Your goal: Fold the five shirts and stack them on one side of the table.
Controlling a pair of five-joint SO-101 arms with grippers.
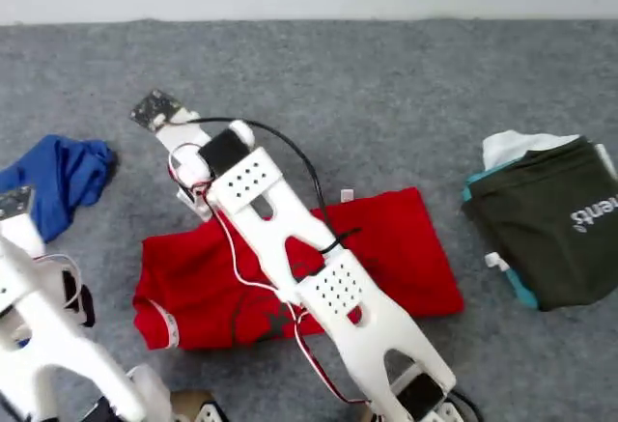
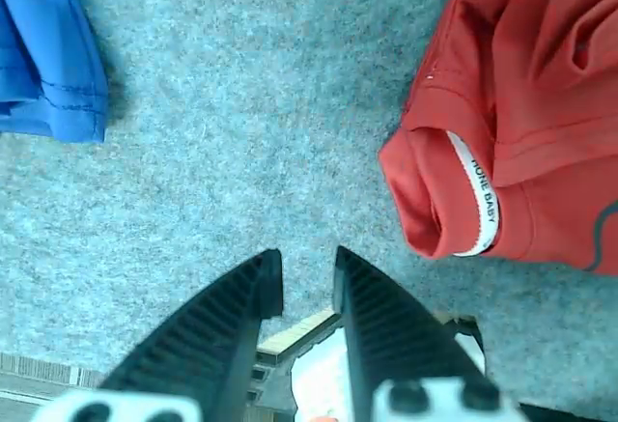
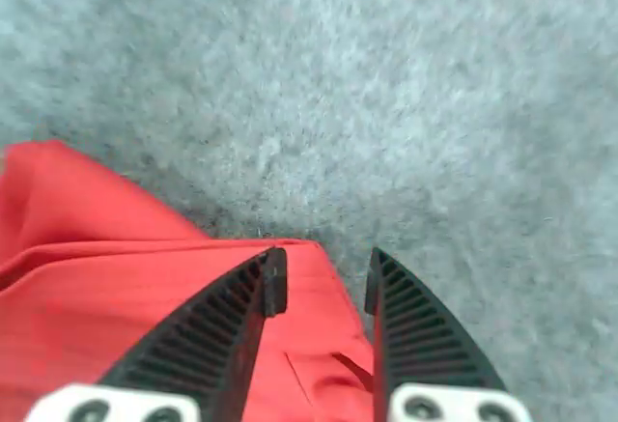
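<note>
Hovering at edge of red shirt (image 3: 116, 296), right gripper (image 3: 323, 282) with fingers apart; left gripper (image 2: 307, 277) above bare table (image 2: 241, 132), fingers narrowly apart, seemingly holding nothing; blue shirt (image 1: 63, 176) crumpled left, folded stack (image 1: 546, 224) right

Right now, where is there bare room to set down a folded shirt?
Free: the table strip beyond the red shirt, and the near patch between it and the folded stack. Crowded: around the blue shirt, by the left arm, and under the right arm.
</note>
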